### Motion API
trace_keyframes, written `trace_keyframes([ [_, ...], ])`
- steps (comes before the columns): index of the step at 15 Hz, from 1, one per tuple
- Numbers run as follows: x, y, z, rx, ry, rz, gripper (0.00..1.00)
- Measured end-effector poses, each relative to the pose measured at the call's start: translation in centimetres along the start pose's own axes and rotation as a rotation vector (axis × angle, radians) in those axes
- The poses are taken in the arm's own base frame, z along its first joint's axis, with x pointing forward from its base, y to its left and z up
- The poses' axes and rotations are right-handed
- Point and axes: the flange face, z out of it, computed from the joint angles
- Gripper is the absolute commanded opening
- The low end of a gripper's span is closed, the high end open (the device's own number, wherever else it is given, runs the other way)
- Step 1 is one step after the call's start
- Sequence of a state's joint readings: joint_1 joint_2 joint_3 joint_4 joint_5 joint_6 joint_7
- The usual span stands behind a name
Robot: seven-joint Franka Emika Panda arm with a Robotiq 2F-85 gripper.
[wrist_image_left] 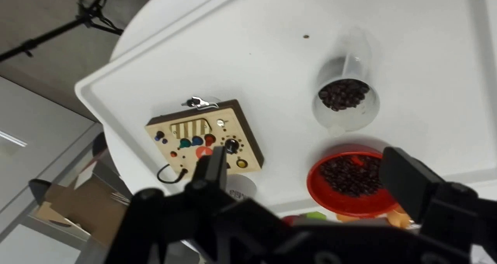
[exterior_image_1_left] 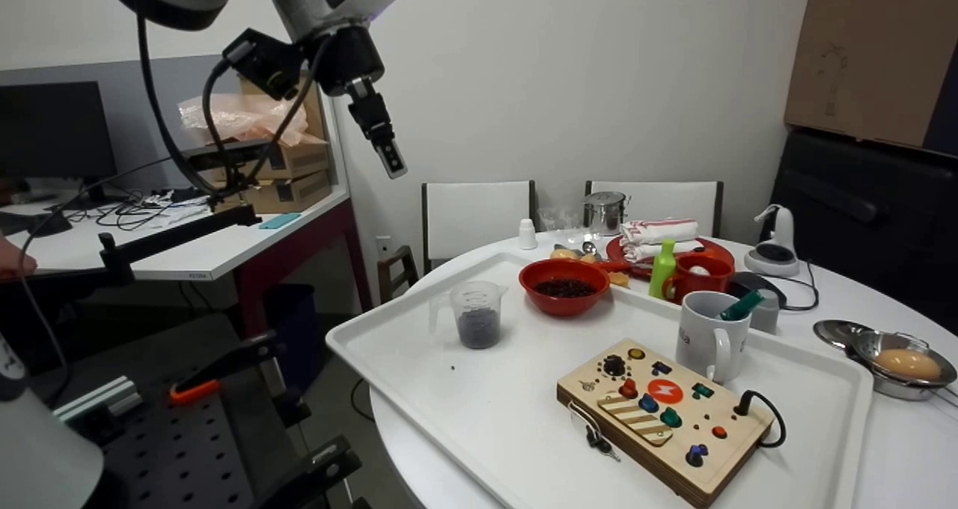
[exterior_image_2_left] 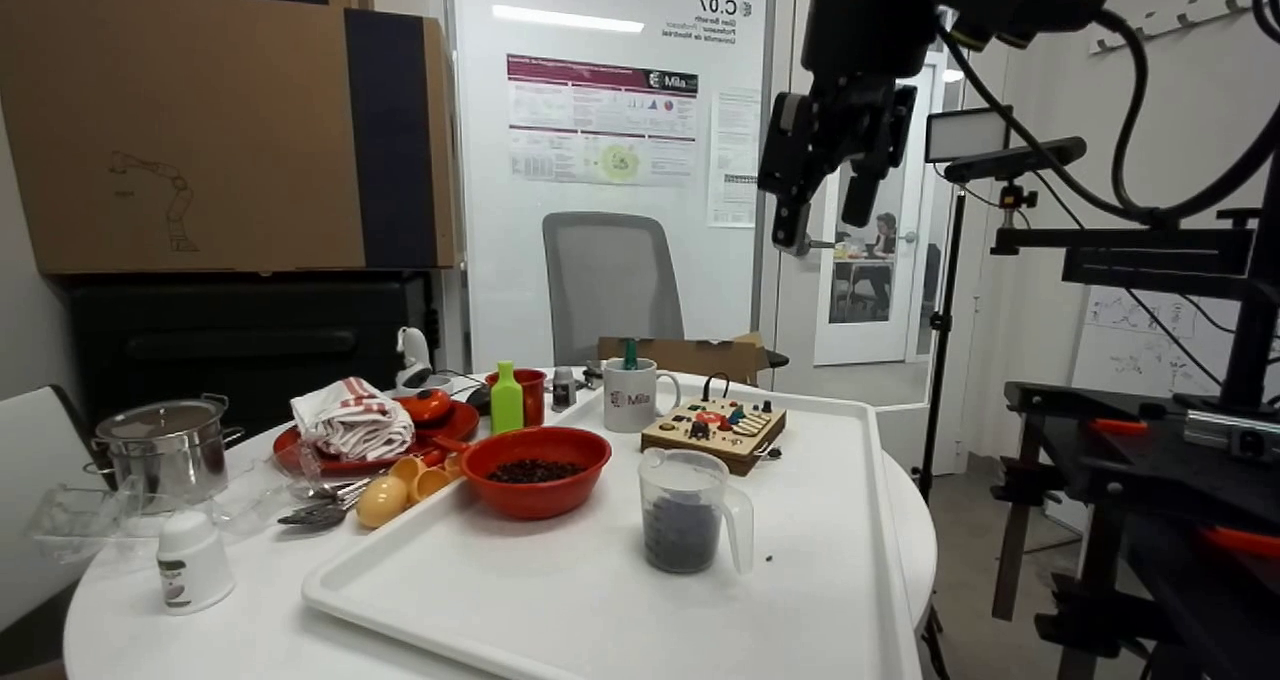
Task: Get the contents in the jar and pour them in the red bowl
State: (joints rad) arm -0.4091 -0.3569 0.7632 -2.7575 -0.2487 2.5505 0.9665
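The jar, a clear measuring cup with a handle, stands upright on the tray in both exterior views (exterior_image_1_left: 479, 298) (exterior_image_2_left: 683, 468) and in the wrist view (wrist_image_left: 351, 118). Its contents, dark beans (wrist_image_left: 343, 94), fill its lower part (exterior_image_1_left: 479, 329) (exterior_image_2_left: 682, 534). The red bowl (exterior_image_1_left: 548, 304) (exterior_image_2_left: 530, 502) (wrist_image_left: 337, 206) stands close by, near the tray's edge, with dark beans (wrist_image_left: 349, 174) in it. My gripper (exterior_image_2_left: 823, 222) is open and empty, high above the tray. In the wrist view its fingers (wrist_image_left: 304, 159) are wide apart; the right finger covers part of the bowl.
A wooden switch box (exterior_image_1_left: 666, 419) and a white mug (exterior_image_1_left: 707, 333) with a green item stand on the white tray (exterior_image_1_left: 419, 427). Behind are a green bottle (exterior_image_2_left: 507, 400), a red cup (exterior_image_1_left: 715, 269), a cloth (exterior_image_2_left: 355, 420) on a red plate, and a metal pot (exterior_image_2_left: 165, 450).
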Motion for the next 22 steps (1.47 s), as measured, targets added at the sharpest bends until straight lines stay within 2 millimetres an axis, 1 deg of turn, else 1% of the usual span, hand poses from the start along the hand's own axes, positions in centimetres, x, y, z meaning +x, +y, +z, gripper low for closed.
trace_keyframes([
  [3, -0.1, -0.5, 1.8, -0.014, -0.069, -0.010, 1.00],
  [9, 0.0, 0.0, 1.7, 0.012, -0.082, -0.005, 1.00],
  [11, -0.1, 0.1, 2.2, 0.042, -0.101, -0.003, 1.00],
  [14, -0.8, -0.7, 3.9, 0.084, -0.146, -0.012, 1.00],
  [17, -1.3, -2.0, 5.4, 0.114, -0.184, -0.026, 1.00],
  [22, -1.0, -4.6, 7.1, 0.129, -0.224, -0.062, 1.00],
])
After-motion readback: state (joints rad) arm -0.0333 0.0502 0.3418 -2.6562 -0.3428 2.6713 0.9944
